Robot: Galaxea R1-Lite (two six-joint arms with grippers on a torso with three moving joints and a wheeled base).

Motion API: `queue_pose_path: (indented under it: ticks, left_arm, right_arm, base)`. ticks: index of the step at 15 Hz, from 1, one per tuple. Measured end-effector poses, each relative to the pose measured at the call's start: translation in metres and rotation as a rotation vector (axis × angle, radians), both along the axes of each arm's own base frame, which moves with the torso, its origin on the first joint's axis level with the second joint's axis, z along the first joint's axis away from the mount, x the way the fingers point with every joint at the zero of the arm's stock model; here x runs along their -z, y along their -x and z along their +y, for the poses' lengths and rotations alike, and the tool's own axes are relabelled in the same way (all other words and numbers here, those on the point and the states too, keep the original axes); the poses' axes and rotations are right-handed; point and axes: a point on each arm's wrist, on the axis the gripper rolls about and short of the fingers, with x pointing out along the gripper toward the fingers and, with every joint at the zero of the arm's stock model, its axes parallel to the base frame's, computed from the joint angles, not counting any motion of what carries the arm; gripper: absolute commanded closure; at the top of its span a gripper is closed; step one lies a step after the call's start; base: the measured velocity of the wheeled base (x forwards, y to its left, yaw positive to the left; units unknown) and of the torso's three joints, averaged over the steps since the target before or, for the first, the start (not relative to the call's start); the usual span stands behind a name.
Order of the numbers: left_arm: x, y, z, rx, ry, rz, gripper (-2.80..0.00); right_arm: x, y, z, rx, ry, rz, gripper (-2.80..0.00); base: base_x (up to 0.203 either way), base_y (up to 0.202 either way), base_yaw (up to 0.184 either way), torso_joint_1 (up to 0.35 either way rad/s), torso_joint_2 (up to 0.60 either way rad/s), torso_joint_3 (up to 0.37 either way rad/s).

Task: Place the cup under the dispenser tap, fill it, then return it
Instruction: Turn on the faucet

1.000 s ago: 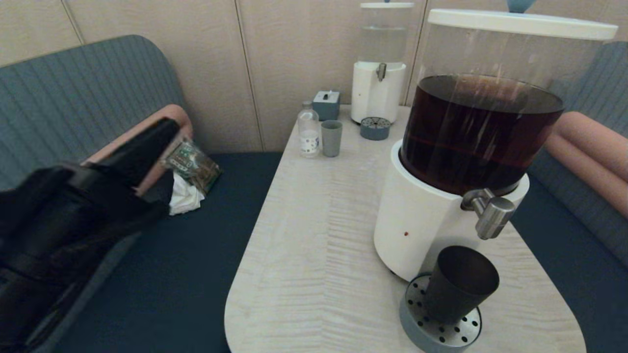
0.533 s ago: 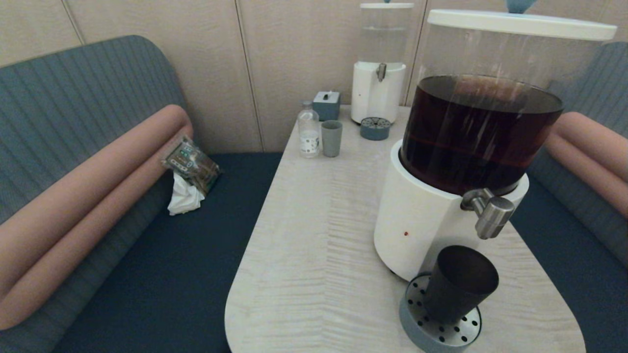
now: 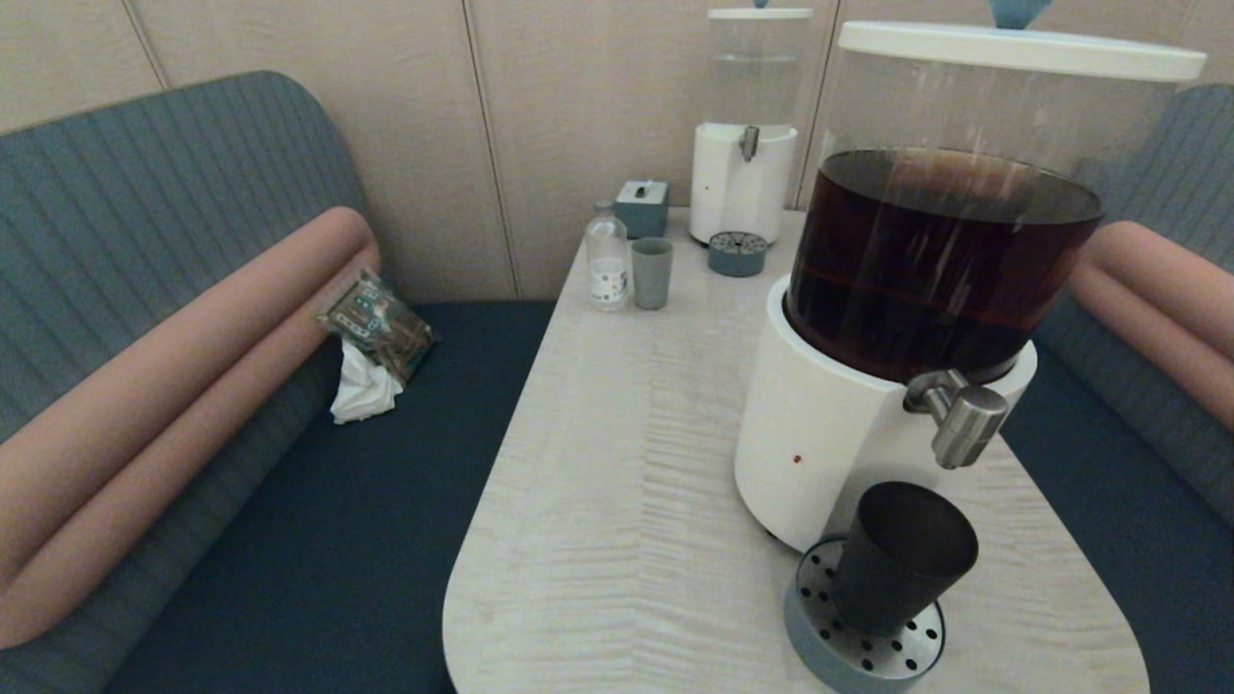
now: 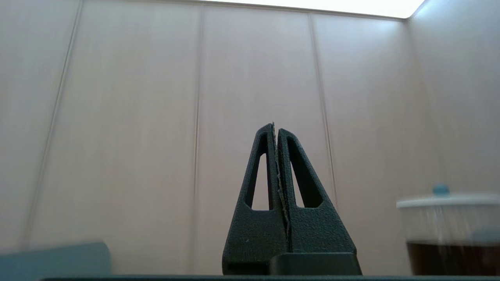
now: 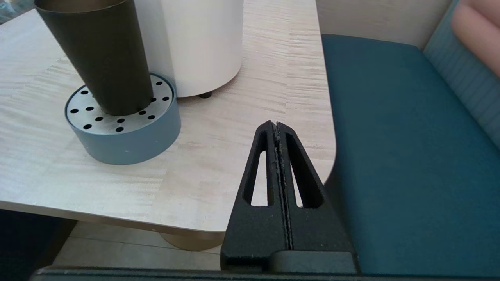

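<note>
Two tools, and neither is on anything. The right tool (image 5: 276, 128) hangs low off the near corner of the pale wood-grain tabletop (image 3: 617, 501), over the dark blue seat, its fingers pressed together with no gap. The left tool (image 4: 275, 130) is likewise closed on nothing, pointing up at the beige panelled wall; a second ago its black arm filled the left of the head view over the sofa, half a second ago it had already dropped out, and it is gone from there now. From where I stand that reads as the left arm pulling back to park, which would leave the cup work to the right arm, though nothing has touched the cup yet.

Beyond the right tool, the matte black tapered tumbler (image 3: 904, 557) stands upright on the round grey perforated drip tray (image 3: 819, 641), which sits against the foot of the large white-based dispenser (image 3: 819, 424). It has not shifted over the last second. The stubby brushed-steel tap (image 3: 964, 424) juts out above the cup's rim, so the placing step looks done or nearly so; filling and returning remain.

As for contents: the cup's inside is dark and I cannot tell whether any liquid is in it. The big clear tank is well over half full of dark brown liquid. Further back, the slimmer dispenser (image 3: 744, 183) holds clear liquid, with a small clear bottle (image 3: 607, 258) and a grey-green tumbler (image 3: 652, 273) beside each other near the tabletop's far left edge.
</note>
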Motion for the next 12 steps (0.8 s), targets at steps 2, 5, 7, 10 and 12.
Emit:
queue_pose_path:
  ticks: [2,5,7,10,12]
  left_arm:
    - [0.008,-0.003,0.000,-0.060,-0.044,0.064,0.00]
    - [0.020,-0.012,0.000,-0.095,-0.084,0.196,0.00]
    - [0.032,-0.013,0.000,-0.091,-0.098,0.285,0.00]
    - [0.060,-0.019,0.001,-0.122,-0.134,0.488,0.00]
    - [0.076,-0.025,0.001,-0.138,-0.162,0.628,0.00]
  right_arm:
    - [0.000,0.000,0.000,0.000,0.000,0.000,0.00]
    - [0.000,0.000,0.000,0.000,0.000,0.000,0.00]
    - [0.000,0.000,0.000,0.000,0.000,0.000,0.00]
    - [0.000,0.000,0.000,0.000,0.000,0.000,0.00]
    - [0.000,0.000,0.000,0.000,0.000,0.000,0.00]
  base:
    - [0.000,0.000,0.000,0.000,0.00,0.000]
    - [0.000,0.000,0.000,0.000,0.00,0.000]
    - [0.000,0.000,0.000,0.000,0.00,0.000]
    - [0.000,0.000,0.000,0.000,0.00,0.000]
    - [0.000,0.000,0.000,0.000,0.00,0.000]
